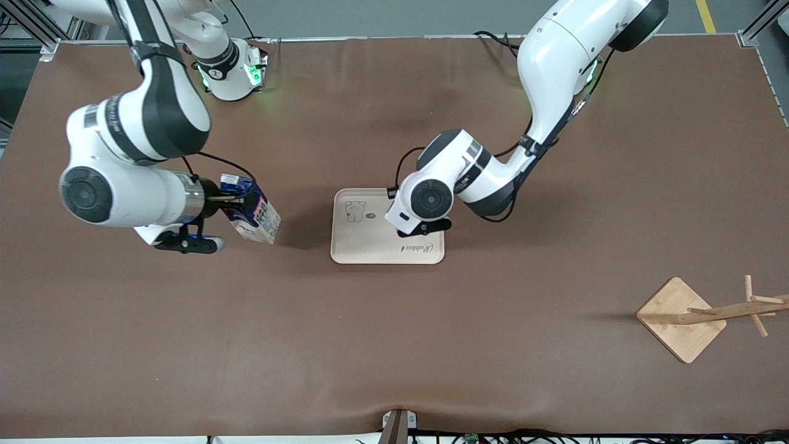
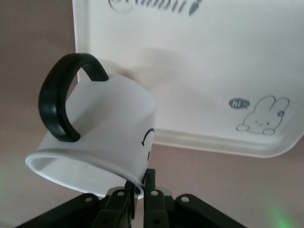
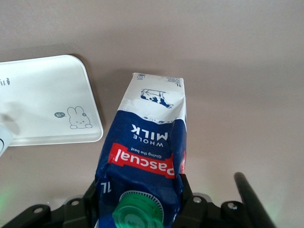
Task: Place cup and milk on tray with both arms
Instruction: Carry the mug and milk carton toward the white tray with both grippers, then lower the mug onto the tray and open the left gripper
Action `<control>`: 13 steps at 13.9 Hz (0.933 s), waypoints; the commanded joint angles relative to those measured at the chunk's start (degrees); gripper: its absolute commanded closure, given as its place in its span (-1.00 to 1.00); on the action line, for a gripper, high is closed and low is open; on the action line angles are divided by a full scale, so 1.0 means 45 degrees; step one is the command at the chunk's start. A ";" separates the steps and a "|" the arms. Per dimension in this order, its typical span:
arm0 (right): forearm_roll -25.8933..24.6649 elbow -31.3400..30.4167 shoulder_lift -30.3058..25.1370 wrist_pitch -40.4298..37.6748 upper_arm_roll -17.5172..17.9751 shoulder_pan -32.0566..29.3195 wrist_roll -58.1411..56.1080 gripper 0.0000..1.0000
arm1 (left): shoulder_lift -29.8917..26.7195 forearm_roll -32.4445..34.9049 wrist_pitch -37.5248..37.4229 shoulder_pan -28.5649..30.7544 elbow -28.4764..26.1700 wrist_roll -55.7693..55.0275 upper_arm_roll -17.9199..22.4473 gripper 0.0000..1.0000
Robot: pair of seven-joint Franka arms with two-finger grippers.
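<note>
The cup (image 2: 95, 133) hung tilted over the tray's (image 1: 370, 246) edge, its rim pinched by the left end effector (image 2: 140, 190), fingers clamped on the wall beside the black loop handle. The cream tray lay mid-bench. At about nine o'clock from it, above the brown bench (image 1: 394, 345), the right end effector (image 3: 137, 209) was clamped on the top of the Pascual whole milk carton (image 1: 256, 216), which leaned in the air. A wooden stand (image 1: 681, 319) stood toward four o'clock.

Brown table (image 1: 394, 345) — wooden stand (image 1: 681, 319) toward the left arm's end.
</note>
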 commanded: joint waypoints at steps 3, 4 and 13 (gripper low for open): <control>0.0392 0.0551 0.0698 0.0199 -0.0101 0.1037 0.1318 0.79 | 0.1043 0.0236 -0.0006 -0.0717 0.1284 0.0528 0.0583 0.99; 0.0953 0.0551 0.0776 0.0375 -0.0120 0.1272 0.1746 0.79 | 0.1004 0.0197 -0.0141 -0.0718 0.1265 0.0489 0.0584 0.99; 0.1877 0.0551 0.1655 0.1412 -0.0120 0.2836 0.3645 0.77 | 0.0965 0.0158 -0.0220 -0.0758 0.1265 0.0567 0.0584 -1.00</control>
